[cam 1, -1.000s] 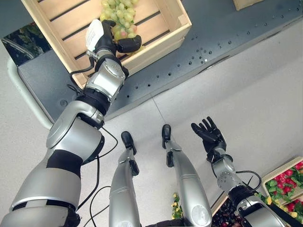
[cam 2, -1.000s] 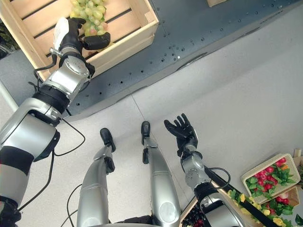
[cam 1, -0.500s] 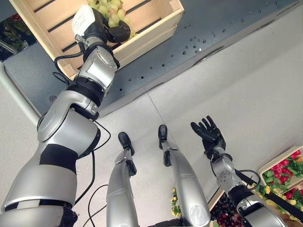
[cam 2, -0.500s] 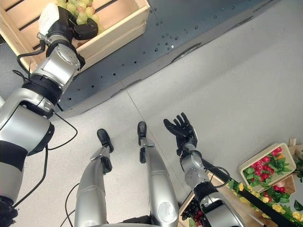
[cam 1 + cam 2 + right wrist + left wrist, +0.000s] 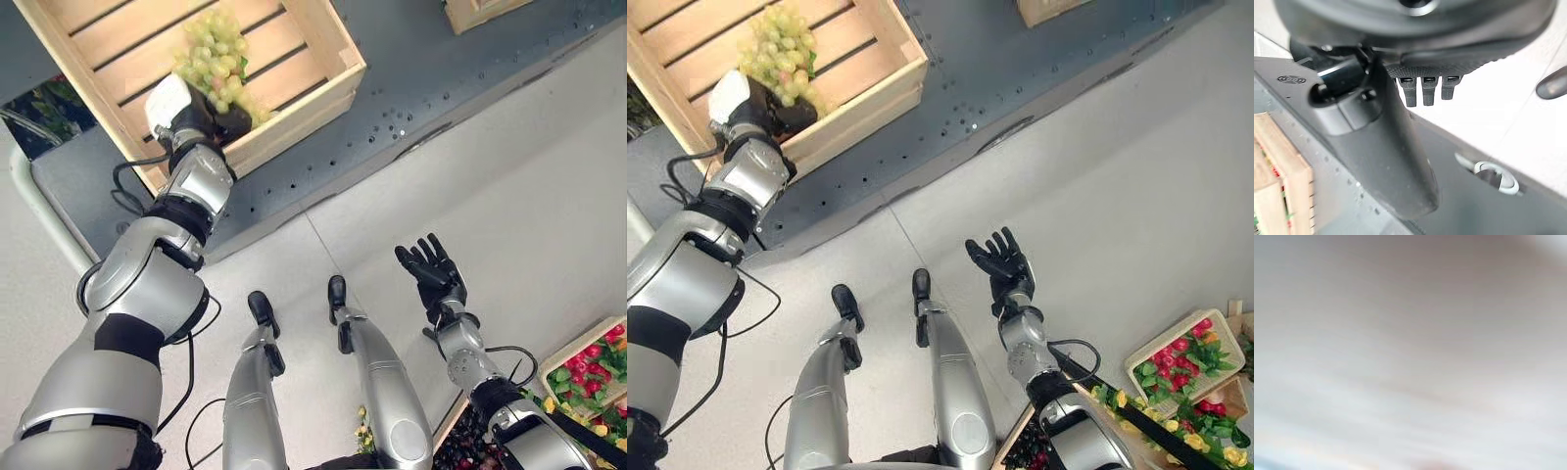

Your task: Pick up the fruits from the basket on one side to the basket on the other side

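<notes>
Reaching into the wooden crate [image 5: 294, 59], the left hand [image 5: 191, 116] sits at the green grape bunch [image 5: 217, 61] lying inside; whether its fingers grip the grapes I cannot tell. Splayed wide, the right hand [image 5: 431, 274] idles over the floor

Lighting: bright, even and diffuse, from overhead. The pale floor [image 5: 529, 186] beyond my right hand [image 5: 431, 274] carries only faint, soft shadows and no hard glare. My left wrist view is washed out to pale grey-white. In my right wrist view, my right hand reads dark against the bright floor.
</notes>
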Tool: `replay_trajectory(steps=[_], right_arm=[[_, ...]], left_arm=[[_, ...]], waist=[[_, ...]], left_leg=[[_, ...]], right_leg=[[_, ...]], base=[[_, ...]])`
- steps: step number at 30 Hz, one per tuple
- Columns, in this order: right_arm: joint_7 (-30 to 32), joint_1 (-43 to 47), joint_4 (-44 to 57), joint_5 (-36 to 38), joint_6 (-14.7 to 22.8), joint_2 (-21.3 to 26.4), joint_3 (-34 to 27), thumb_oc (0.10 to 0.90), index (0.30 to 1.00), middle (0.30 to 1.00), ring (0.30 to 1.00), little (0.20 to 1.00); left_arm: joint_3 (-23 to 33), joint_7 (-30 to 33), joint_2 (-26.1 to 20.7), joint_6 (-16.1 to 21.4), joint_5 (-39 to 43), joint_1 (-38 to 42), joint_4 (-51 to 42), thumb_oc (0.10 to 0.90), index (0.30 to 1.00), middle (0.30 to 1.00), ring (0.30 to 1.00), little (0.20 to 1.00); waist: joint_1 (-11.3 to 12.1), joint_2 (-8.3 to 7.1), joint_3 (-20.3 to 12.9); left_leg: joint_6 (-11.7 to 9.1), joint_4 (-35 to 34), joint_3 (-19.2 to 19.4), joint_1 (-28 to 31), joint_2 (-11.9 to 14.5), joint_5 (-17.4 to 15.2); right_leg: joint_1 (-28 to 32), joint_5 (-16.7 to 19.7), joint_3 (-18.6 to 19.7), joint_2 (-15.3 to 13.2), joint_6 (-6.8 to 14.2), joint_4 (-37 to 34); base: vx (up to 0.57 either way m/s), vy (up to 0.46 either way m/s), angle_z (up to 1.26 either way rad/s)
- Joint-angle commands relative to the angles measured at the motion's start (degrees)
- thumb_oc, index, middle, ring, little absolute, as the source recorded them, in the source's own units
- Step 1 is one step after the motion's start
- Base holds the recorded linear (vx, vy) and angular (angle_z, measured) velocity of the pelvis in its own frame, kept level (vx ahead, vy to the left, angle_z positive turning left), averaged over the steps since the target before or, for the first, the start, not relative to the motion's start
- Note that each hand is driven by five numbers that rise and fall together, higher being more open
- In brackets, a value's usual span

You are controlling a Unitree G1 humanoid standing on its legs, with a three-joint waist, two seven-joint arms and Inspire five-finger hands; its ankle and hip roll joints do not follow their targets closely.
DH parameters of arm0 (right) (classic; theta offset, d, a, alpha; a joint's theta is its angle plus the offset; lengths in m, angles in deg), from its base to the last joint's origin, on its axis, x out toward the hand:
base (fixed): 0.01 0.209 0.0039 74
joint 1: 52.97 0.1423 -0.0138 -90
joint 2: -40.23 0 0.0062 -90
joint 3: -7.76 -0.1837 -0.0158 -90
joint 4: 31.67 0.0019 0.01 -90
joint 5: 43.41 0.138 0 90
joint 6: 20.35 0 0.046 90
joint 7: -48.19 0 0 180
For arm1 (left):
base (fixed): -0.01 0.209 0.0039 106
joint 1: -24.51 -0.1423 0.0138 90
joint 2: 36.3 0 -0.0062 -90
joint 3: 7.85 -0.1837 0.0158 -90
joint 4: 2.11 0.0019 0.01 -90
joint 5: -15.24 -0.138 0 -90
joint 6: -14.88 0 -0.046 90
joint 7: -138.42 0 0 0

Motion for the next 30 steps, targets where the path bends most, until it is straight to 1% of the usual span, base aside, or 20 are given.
replay_trajectory(steps=[1,2,3,4,5,8,10,11,15,18,21,25,29,30], right_arm=[[-0.1,-3.6,3.0,1.1,4.7,2.1,-3.8,0.8,0.9,0.9,0.9,0.9],[-0.3,-4.3,3.2,0.6,4.8,1.6,-4.2,0.8,0.9,0.9,0.9,0.9],[-0.2,-4.6,3.3,0.3,4.9,1.4,-4.4,0.8,0.9,0.9,0.9,0.9],[-0.1,-4.9,3.4,-0.2,4.9,1.0,-4.7,0.8,0.9,0.9,0.9,0.9],[0.1,-5.3,3.7,-0.9,4.9,0.5,-5.1,0.8,0.9,0.9,0.9,0.9],[0.3,-5.5,4.1,-1.8,4.9,0.1,-5.5,0.8,0.9,0.9,0.9,0.9],[0.4,-5.5,4.0,-1.9,4.8,0.0,-5.8,0.8,0.9,0.9,0.9,0.9],[0.5,-5.3,3.9,-1.9,4.5,0.0,-6.1,0.8,0.9,0.9,0.9,0.9],[0.5,-5.2,3.9,-1.4,4.0,0.3,-6.3,0.8,0.9,0.9,0.9,0.9],[-0.1,-5.8,3.8,-0.9,3.9,0.7,-6.4,0.8,0.9,0.9,0.9,0.9],[-0.2,-6.3,4.0,-0.7,4.0,0.9,-6.3,0.8,0.9,0.9,0.9,0.9],[-1.2,-6.9,3.2,-0.4,4.1,1.1,-6.7,0.8,0.9,0.9,0.9,0.9],[-1.7,-6.8,2.6,-0.2,3.9,1.3,-6.9,0.8,0.9,0.9,0.9,0.9],[-2.3,-6.9,2.2,-0.1,3.7,1.5,-7.0,0.8,0.9,0.9,0.9,0.9]], left_arm=[[5.3,6.5,-4.8,7.6,5.7,-3.4,-2.5,0.4,0.3,0.3,0.3,0.3],[8.1,7.5,-4.6,11.8,9.6,-4.7,-4.7,0.4,0.3,0.3,0.3,0.3],[9.7,7.7,-4.5,14.2,12.0,-5.5,-6.1,0.4,0.3,0.3,0.3,0.3],[11.5,7.8,-4.1,15.7,13.6,-6.5,-7.9,0.4,0.3,0.3,0.3,0.3],[13.5,8.5,-3.5,18.7,16.0,-7.8,-10.7,0.4,0.3,0.3,0.3,0.3],[15.5,9.5,-2.6,21.9,16.2,-9.4,-14.6,0.4,0.3,0.3,0.3,0.3],[15.8,10.6,-2.3,22.3,14.3,-10.0,-17.1,0.4,0.3,0.3,0.3,0.3],[15.5,11.7,-2.1,22.2,10.8,-10.3,-19.1,0.4,0.3,0.3,0.3,0.3],[13.5,12.5,-3.4,20.9,4.6,-9.3,-21.6,0.4,0.3,0.3,0.3,0.3],[12.1,12.5,-4.7,21.0,2.5,-8.6,-22.9,0.4,0.3,0.3,0.3,0.3],[11.3,11.6,-5.6,22.1,1.9,-8.2,-23.1,0.4,0.3,0.3,0.3,0.3],[10.2,11.0,-6.2,23.4,-1.7,-7.7,-23.6,0.4,0.3,0.3,0.3,0.3],[9.1,10.7,-6.8,22.4,-5.6,-6.7,-24.3,0.4,0.3,0.3,0.3,0.3],[7.8,10.6,-7.2,20.5,-9.5,-6.2,-24.7,0.4,0.3,0.3,0.3,0.3]], waist=[[0.9,2.57,0.9],[1.2,2.91,0.9],[1.4,3.09,0.9],[1.6,3.22,0.9],[1.9,3.37,0.9],[2.3,3.57,0.9],[2.6,3.74,0.9],[3.0,3.91,0.9],[3.4,4.24,0.9],[3.6,4.45,0.9],[3.5,4.5,0.9],[3.5,4.44,0.9],[3.6,4.52,0.9],[3.6,4.71,0.9]], left_leg=[[-2.2,1.7,-1.0,1.8,-0.5,-4.8],[-2.1,1.1,-0.9,3.3,-0.5,-4.8],[-2.2,0.7,-1.0,4.0,-0.6,-4.8],[-2.2,0.3,-1.1,5.0,-0.7,-4.8],[-2.2,-0.1,-1.2,5.9,-0.9,-4.9],[-2.2,-0.8,-1.3,7.0,-1.1,-4.9],[-2.2,-1.3,-1.4,7.6,-1.2,-4.8],[-2.2,-1.6,-1.6,8.0,-1.5,-4.8],[-1.9,-2.1,-1.7,8.2,-1.8,-4.6],[-1.7,-2.3,-1.7,8.2,-2.0,-4.6],[-1.6,-2.3,-1.6,8.3,-2.0,-4.7],[-1.5,-2.2,-1.4,8.4,-2.0,-4.8],[-1.5,-2.1,-1.4,8.4,-2.0,-4.7],[-1.5,-2.0,-1.4,8.2,-2.0,-4.8]], right_leg=[[3.4,-3.1,-0.2,0.7,1.1,-1.7],[4.7,-3.2,-0.3,0.5,1.2,-2.1],[5.5,-3.1,-0.4,0.3,1.3,-2.5],[6.4,-3.1,-0.5,0.3,1.3,-3.0],[7.4,-3.1,-0.6,0.2,1.4,-3.5],[8.7,-3.0,-1.0,0.0,1.5,-4.4],[9.5,-2.9,-1.3,0.0,1.5,-5.0],[10.1,-2.9,-1.6,-0.1,1.4,-5.3],[10.3,-2.7,-1.9,0.0,1.3,-5.6],[10.2,-2.6,-1.9,0.1,1.4,-5.6],[10.0,-2.5,-1.8,0.1,1.4,-5.5],[10.2,-2.3,-1.7,0.1,1.5,-5.6],[10.2,-2.3,-1.8,0.1,1.5,-5.5],[10.0,-2.3,-1.9,0.0,1.6,-5.3]], base=[[-0.02,0.001,0.07],[-0.01,0.001,0.07],[-0.02,0.002,0.09],[-0.01,-0.002,0.12],[-0.02,-0.003,0.13],[-0.03,-0.005,0.1],[-0.03,-0.001,0.05],[-0.03,-0.004,0.06],[-0.03,-0.006,0.08],[-0.01,-0.002,0.01],[0.0,0.0,0.0],[0.0,0.0,0.0],[0.0,0.0,0.0],[0.0,0.0,0.0]])
